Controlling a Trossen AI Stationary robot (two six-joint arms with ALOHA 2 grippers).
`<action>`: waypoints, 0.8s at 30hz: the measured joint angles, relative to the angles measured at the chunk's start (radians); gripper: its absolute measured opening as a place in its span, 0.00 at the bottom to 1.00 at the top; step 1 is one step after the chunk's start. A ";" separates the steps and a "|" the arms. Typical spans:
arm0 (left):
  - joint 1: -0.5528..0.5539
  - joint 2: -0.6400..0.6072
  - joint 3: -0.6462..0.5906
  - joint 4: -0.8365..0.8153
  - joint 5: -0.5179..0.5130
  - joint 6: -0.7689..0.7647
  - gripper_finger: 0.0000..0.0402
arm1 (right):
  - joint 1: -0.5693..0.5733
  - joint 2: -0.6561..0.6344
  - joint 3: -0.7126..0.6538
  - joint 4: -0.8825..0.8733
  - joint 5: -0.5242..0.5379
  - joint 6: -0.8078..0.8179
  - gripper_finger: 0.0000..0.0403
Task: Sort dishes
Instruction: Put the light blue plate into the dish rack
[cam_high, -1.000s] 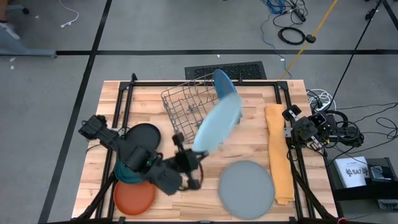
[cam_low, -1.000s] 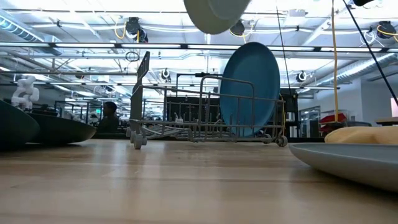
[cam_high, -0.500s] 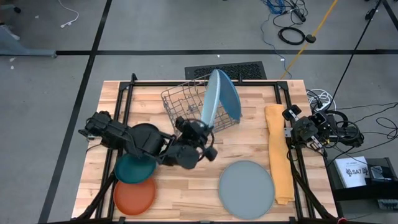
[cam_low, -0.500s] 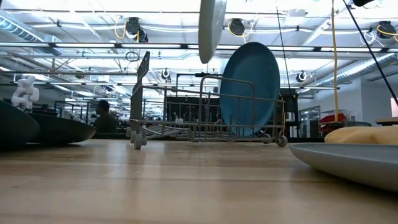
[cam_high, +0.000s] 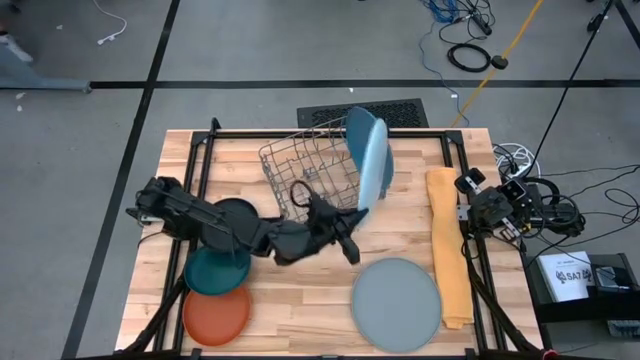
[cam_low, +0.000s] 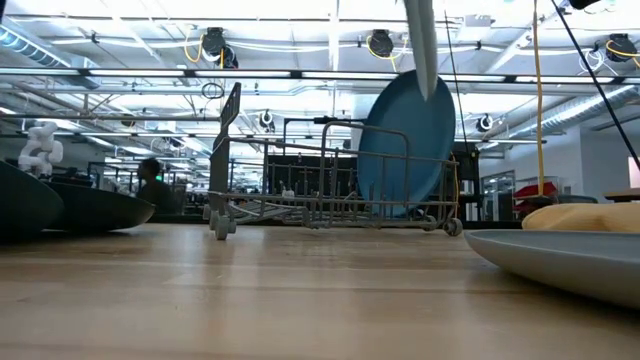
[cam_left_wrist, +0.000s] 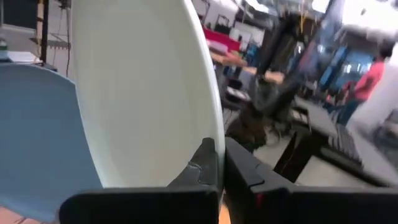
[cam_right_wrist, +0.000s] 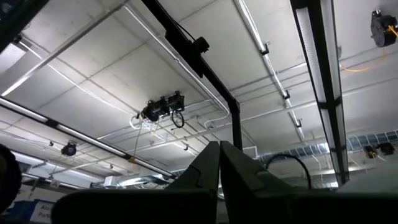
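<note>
Left gripper (cam_left_wrist: 219, 163): jaws clamped on light blue plate (cam_high: 374, 160), upright above rack (cam_high: 300, 170), beside mid blue plate (cam_low: 395, 140).
Right gripper (cam_right_wrist: 219, 155): jaws closed, empty, parked right.
Advice: lower it edge-first into a free slot.

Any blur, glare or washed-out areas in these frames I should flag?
Left wrist view: the background room is smeared, while the pale blue round plastic plate in the shut left gripper stays fairly sharp. Low view: bright ceiling lights overhead; the near grey plate rim is soft. High view: evenly lit, sharp.

Six plates (cam_high: 395, 303) — two blue upright, four flat.
</note>
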 joint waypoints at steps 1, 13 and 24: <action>0.007 -0.018 -0.024 0.015 -0.006 -0.027 0.00 | 0.000 0.000 0.000 0.009 0.000 0.002 0.02; 0.099 -0.091 -0.246 0.175 -0.033 -0.210 0.00 | 0.000 0.000 0.000 0.017 0.000 0.018 0.02; 0.170 -0.080 -0.247 0.073 -0.050 -0.425 0.00 | 0.000 0.000 0.000 0.014 -0.001 0.007 0.02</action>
